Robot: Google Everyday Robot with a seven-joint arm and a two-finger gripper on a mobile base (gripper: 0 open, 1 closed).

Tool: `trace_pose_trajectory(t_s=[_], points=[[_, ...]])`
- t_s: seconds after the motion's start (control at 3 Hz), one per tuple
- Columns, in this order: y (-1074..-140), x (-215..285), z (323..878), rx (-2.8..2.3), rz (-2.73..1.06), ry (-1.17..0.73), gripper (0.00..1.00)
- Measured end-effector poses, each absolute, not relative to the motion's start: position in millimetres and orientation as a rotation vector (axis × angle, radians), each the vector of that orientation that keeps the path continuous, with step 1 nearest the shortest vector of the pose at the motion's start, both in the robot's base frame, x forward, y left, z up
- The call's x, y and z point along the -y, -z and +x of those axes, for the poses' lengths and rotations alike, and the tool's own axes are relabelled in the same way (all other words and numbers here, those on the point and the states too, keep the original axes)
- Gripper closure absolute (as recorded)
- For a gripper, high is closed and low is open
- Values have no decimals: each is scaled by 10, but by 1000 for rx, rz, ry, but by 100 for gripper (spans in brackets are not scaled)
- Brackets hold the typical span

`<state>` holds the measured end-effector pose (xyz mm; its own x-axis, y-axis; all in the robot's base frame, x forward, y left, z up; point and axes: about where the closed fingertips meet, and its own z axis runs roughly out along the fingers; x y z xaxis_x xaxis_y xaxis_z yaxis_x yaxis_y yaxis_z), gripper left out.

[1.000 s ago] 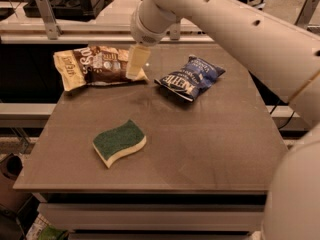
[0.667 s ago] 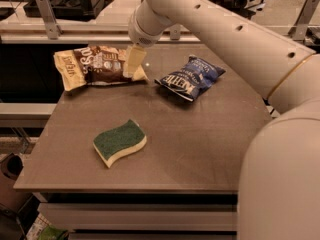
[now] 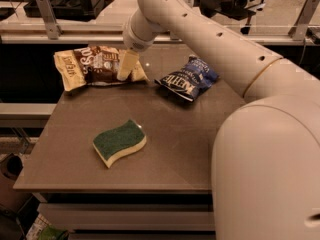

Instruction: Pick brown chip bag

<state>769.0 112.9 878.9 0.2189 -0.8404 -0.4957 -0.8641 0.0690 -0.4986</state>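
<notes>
Since the frame 1 second ago, the gripper [image 3: 126, 66] has been shifted a little toward the left of the view, farther across the brown chip bag [image 3: 90, 64], and the bulk of the arm [image 3: 210, 39] has been swung in to fill more of the right side. The bag itself, the sponge [image 3: 119, 141] and the blue chip bag [image 3: 187, 79] are seen where they lay before. The sponge, green on top with a pale yellow underside, lies flat near the middle of the table [image 3: 175, 149]. The brown chip bag is found beyond the sponge and slightly to its left, lying flat and crinkled along the far edge of the table, with a pale tan end at each side. The gripper is lowered onto the right part of this bag, beyond the sponge, and appears to be touching or just above the wrapper. Whether the gripper is spread or pressed together cannot be told, as only 1 pale tip is seen. The blue chip bag lies beyond the sponge and to its right, apart from the brown bag.
</notes>
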Motion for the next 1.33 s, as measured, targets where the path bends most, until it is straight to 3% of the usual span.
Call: trace_pose_trajectory(t_s=[0.33,0.67,1.33], points=[[-8738,-1365,7565,-1539,-1807,-155,0],[-8770,-1560,7274,-1461,-1904,-241,18],[-8706,-1596,7261,-1462,-1917,-250,64]])
